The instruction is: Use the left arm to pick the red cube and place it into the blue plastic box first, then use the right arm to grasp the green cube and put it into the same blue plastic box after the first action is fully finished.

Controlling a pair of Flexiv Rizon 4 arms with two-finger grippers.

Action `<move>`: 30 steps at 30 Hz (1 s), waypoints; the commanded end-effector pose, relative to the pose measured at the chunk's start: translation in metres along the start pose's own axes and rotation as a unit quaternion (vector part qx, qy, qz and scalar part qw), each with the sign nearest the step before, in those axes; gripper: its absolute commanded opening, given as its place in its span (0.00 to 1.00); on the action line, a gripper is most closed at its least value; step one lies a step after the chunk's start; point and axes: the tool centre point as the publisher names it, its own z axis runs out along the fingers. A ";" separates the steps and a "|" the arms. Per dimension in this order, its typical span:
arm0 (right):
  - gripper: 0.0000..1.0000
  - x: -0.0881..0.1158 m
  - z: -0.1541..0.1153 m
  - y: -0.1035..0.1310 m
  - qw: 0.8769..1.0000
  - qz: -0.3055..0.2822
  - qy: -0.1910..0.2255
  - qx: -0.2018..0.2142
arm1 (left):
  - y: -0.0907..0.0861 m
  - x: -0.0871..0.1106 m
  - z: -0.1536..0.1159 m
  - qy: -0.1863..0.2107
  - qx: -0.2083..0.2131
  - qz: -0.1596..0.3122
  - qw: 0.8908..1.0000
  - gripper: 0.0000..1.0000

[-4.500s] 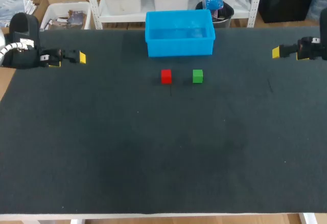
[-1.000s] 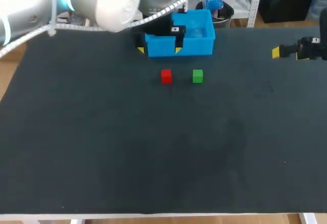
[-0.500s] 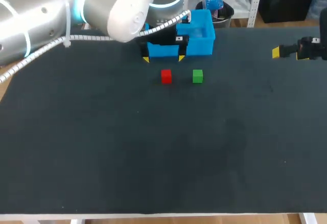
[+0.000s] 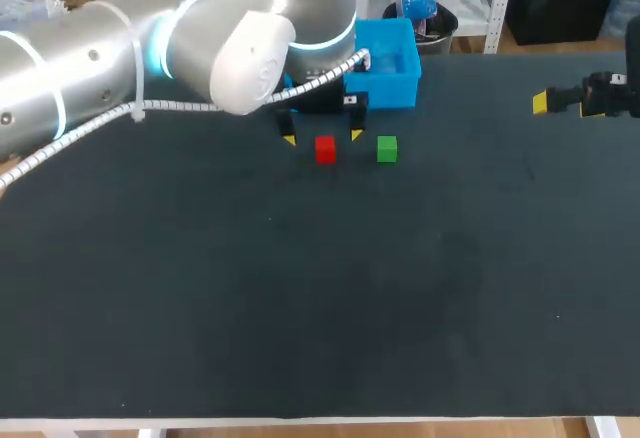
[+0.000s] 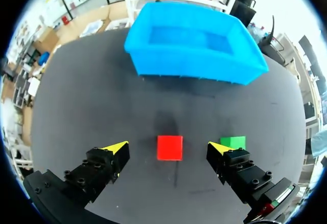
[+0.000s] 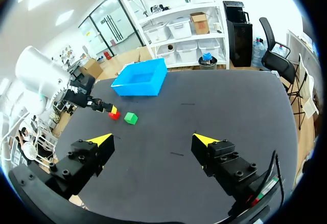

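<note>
Red cube (image 4: 325,149): small, plain, sits flat on dark desk (image 4: 300,288), a little in front of box front wall, not touching it. Faces squared with box front.
Green cube (image 4: 387,148): same size, also flat on desk, near red one on its right side, gap between them, no contact. Both cubes in one row parallel to box front.
Blue box (image 5: 194,65): plastic, rectangular, open top, walls lean slightly outward, stands upright at far middle of desk. Both cubes outside it.

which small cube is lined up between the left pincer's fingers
The small red cube, centred between the left pincer's tips; the small green cube sits outside, beside one finger.
</note>
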 end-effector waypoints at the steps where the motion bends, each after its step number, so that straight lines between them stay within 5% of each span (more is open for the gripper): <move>1: 1.00 0.000 0.000 0.000 1.000 0.000 0.000 -0.001 | 0.001 0.002 0.004 -0.001 0.001 -0.003 1.000 1.00; 24: 1.00 0.000 0.000 0.000 1.000 0.000 0.000 -0.001 | 0.007 0.009 0.018 -0.006 -0.012 -0.004 1.000 1.00; 26: 1.00 0.000 0.000 0.000 1.000 0.000 0.000 -0.001 | 0.007 0.009 0.019 -0.009 -0.012 -0.002 1.000 0.31; 27: 1.00 0.000 0.000 0.000 1.000 0.000 0.000 -0.001 | 0.007 0.009 0.019 -0.010 -0.012 -0.002 1.000 0.08; 28: 1.00 0.000 0.000 0.000 1.000 0.000 0.000 -0.001 | 0.007 0.009 0.020 -0.013 -0.012 -0.002 1.000 0.00; 30: 1.00 0.000 0.000 0.000 1.000 0.000 0.000 -0.001 | 0.006 0.010 0.021 -0.015 -0.010 0.002 1.000 0.00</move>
